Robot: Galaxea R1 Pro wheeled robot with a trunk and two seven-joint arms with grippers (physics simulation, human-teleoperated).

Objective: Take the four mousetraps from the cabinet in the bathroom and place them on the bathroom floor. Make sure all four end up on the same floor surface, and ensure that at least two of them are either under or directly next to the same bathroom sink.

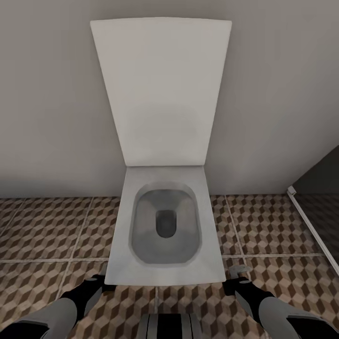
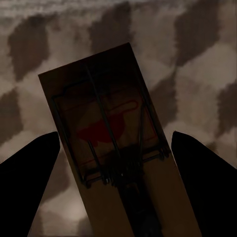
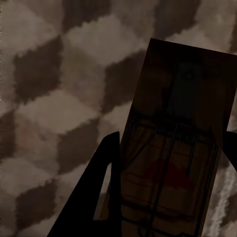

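Facing an open white toilet [image 1: 162, 221], the left pincer [image 2: 116, 187] grips one mousetrap [image 2: 111, 143] and the right pincer [image 3: 163, 197] grips another mousetrap [image 3: 177, 148], both above the bathroom floor [image 1: 42, 230].

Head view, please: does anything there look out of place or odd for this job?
Yes. The robot faces a toilet with its lid up, not a sink. Each claw, left and right, has a mousetrap between its fingers above the floor. Nothing looks spilled or damaged.

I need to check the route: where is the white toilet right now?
In the head view the white toilet stands dead ahead against the grey wall, lid raised, on the cube-patterned floor tiles.
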